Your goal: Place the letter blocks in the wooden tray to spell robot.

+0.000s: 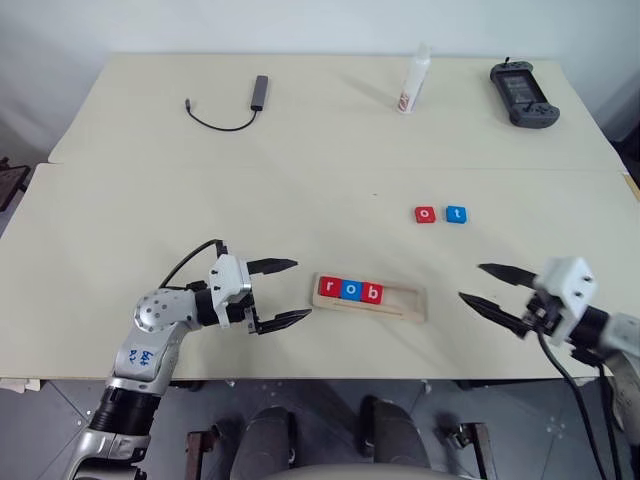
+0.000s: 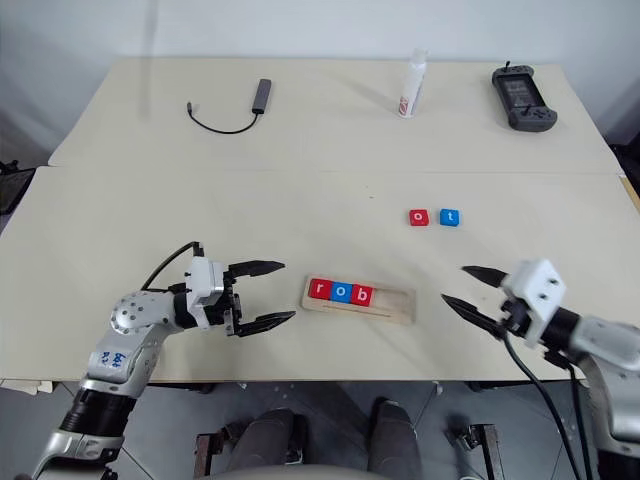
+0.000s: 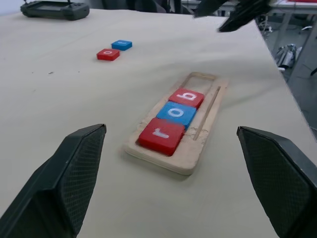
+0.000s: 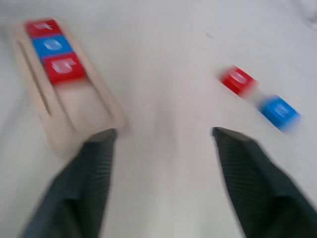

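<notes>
r, o, b seated in wooden tray [image 1: 400, 303]; red o [image 1: 425, 214], blue t [image 1: 456, 214] beyond it (loose). Left gripper [image 1: 285, 292], right gripper [image 1: 482, 284] flank tray, both spread, empty.

I'm looking down on a wide beige table [image 1: 200, 200] with a seam running across it, set against a plain white wall [image 1: 300, 20]. Grey tiled floor [image 1: 60, 420] shows below its near edge. Light is even and soft.

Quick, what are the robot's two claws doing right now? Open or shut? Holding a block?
Left claw: open, holding nothing.
Right claw: open, holding nothing.
</notes>
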### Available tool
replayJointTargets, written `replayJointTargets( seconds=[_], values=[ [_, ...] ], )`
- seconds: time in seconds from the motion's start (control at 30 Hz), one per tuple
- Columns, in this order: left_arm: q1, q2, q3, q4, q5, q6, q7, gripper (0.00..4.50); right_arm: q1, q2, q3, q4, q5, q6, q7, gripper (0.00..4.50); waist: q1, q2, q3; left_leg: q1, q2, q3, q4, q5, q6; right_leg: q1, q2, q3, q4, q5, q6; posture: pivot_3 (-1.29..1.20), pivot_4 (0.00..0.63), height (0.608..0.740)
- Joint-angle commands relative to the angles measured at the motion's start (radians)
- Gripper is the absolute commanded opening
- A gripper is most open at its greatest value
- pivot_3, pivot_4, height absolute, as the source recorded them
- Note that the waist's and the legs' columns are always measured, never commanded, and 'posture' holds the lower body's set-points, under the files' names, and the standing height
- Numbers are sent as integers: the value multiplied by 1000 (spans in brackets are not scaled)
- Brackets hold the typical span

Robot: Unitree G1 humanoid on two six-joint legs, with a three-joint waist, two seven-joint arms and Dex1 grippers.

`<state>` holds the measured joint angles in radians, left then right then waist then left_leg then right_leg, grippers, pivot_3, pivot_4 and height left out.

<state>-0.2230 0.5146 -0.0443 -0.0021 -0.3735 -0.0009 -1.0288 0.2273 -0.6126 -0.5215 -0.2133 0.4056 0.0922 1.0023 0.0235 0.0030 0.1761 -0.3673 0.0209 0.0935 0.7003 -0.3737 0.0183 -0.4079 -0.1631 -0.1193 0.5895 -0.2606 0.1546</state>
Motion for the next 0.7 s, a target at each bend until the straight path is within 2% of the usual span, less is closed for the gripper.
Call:
replayJointTargets(
  seconds=[0.03,0.2,0.37,0.47,0.53,0.63,0.7],
  values=[
    [-4,14,27,7,-11,-13,-18,4500,44,12,-62,33,21,-67,-21,4454,-1,0,0,0,0,1,0,0,0,0,0,1,0,0,0,0,150,740],
    [-9,12,46,13,-39,15,-29,4500,53,25,-63,110,7,-117,-62,4454,-11,0,0,2,0,2,0,0,0,0,0,3,1,0,0,0,150,740],
    [-10,-5,52,-8,-40,34,1,4500,-78,-28,10,82,16,1,-130,4454,-25,1,0,2,0,2,1,0,0,0,0,4,1,0,0,0,150,740],
    [-5,-10,50,-21,-37,38,5,4500,-222,-91,104,60,16,174,-168,4454,-27,1,-1,2,1,2,1,0,0,0,0,4,2,0,0,0,150,740],
    [3,-5,42,-34,-54,64,-13,4500,-307,-152,187,51,-42,345,-233,4454,-27,1,-1,2,1,2,1,0,0,-1,0,4,2,0,0,0,150,740],
    [18,-8,37,-56,-47,64,-8,4500,-531,-169,291,92,-77,647,-380,4454,-26,1,-1,1,1,1,1,0,0,-1,0,3,2,0,-1,0,150,740],
    [23,-11,36,-62,-39,57,-1,4500,-618,-174,344,126,-101,712,-401,4454,-23,1,-1,-1,1,1,2,0,0,-3,-1,3,2,0,-1,0,150,740]
  ],
)
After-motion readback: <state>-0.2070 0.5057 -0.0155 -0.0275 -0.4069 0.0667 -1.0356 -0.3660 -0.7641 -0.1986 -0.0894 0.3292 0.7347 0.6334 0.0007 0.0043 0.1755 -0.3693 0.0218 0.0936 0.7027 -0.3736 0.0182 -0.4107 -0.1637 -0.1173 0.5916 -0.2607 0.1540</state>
